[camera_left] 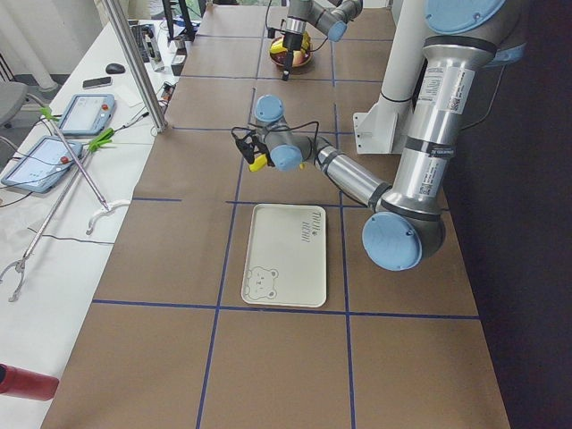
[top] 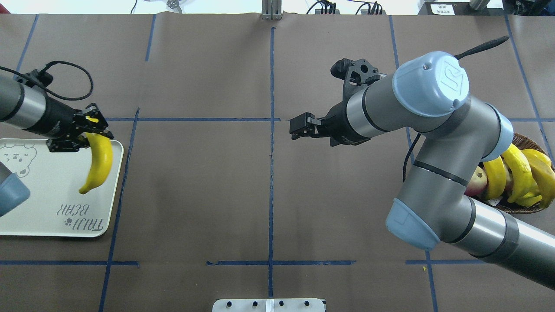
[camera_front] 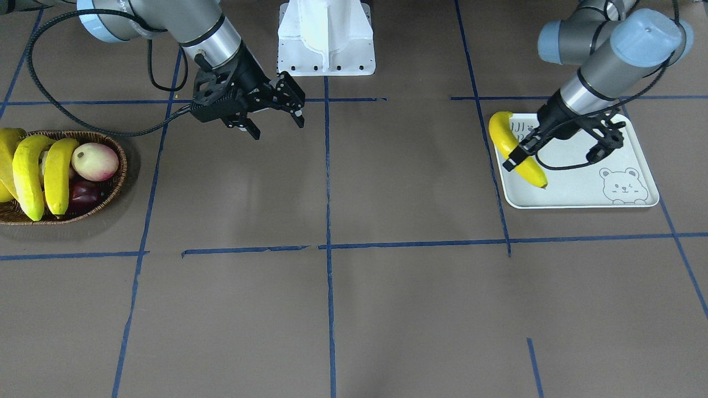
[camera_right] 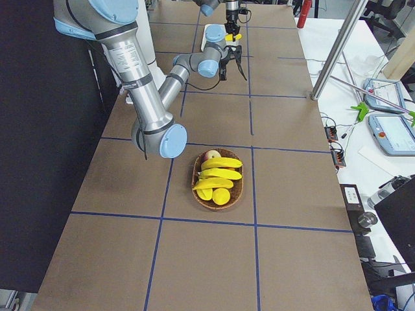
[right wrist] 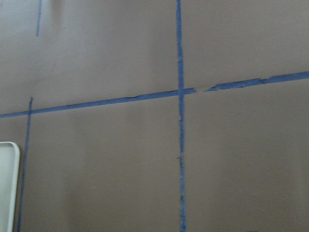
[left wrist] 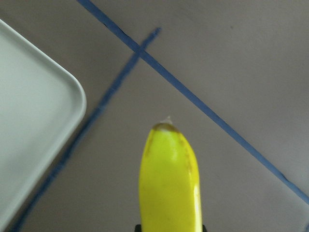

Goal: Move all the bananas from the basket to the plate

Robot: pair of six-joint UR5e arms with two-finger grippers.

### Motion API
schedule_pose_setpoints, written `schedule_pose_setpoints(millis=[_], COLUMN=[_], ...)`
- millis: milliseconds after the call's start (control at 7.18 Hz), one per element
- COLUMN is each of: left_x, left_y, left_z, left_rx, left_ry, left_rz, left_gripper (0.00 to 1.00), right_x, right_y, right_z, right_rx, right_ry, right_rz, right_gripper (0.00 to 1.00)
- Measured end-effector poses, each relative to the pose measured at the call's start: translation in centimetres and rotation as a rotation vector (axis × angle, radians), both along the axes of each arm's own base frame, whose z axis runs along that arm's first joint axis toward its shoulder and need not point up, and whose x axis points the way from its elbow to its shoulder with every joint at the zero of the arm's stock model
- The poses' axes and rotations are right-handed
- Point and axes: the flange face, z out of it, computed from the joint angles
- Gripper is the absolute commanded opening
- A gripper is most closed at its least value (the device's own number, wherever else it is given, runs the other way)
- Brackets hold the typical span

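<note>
My left gripper (camera_front: 520, 155) is shut on a yellow banana (camera_front: 534, 172) and holds it tilted over the edge of the cream plate (camera_front: 575, 190) that is nearer the table's middle. In the overhead view the banana (top: 99, 160) hangs from the left gripper (top: 82, 134) over the plate (top: 43, 195). In the left wrist view the banana's tip (left wrist: 169, 183) is over the table beside the plate's corner (left wrist: 34, 125). My right gripper (camera_front: 276, 126) is open and empty above the table, between the centre line and the wicker basket (camera_front: 113, 188). Three bananas (camera_front: 27, 177) lie in the basket.
A pink-cream fruit (camera_front: 95, 161) and a dark red fruit (camera_front: 83, 193) share the basket. The white robot base (camera_front: 326, 38) stands at the table's robot side. Blue tape lines cross the brown table. The right arm's elbow (top: 433, 143) hides part of the basket in the overhead view.
</note>
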Motion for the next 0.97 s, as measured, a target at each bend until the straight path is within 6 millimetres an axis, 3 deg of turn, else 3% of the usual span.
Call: schedule_pose_setpoints(millis=[278, 557, 696, 835, 975], left_x=[-5.1, -7.9, -8.7, -9.4, -10.1], left_y=[-0.1, 0.5, 1.0, 1.4, 1.6], left_z=[8.7, 17.7, 21.7, 24.1, 25.2], left_rx=[-0.027, -0.023, 0.000, 0.018, 0.035], left_ry=[-0.103, -0.162, -0.171, -0.171, -0.170], left_rz=[-0.006, 0.026, 0.040, 0.045, 0.048], left_gripper=[0.00, 0.11, 0.50, 0.99, 1.00], right_x=[1.1, 1.6, 1.6, 1.7, 1.7], right_y=[-1.4, -1.9, -1.9, -1.9, -2.0], right_z=[2.0, 3.1, 3.4, 3.5, 3.5], right_rx=[0.003, 0.007, 0.007, 0.008, 0.008], right_ry=[0.093, 0.125, 0.130, 0.132, 0.132], right_rz=[-0.018, -0.023, -0.024, -0.025, -0.025], right_gripper=[0.99, 0.99, 0.99, 0.99, 0.99])
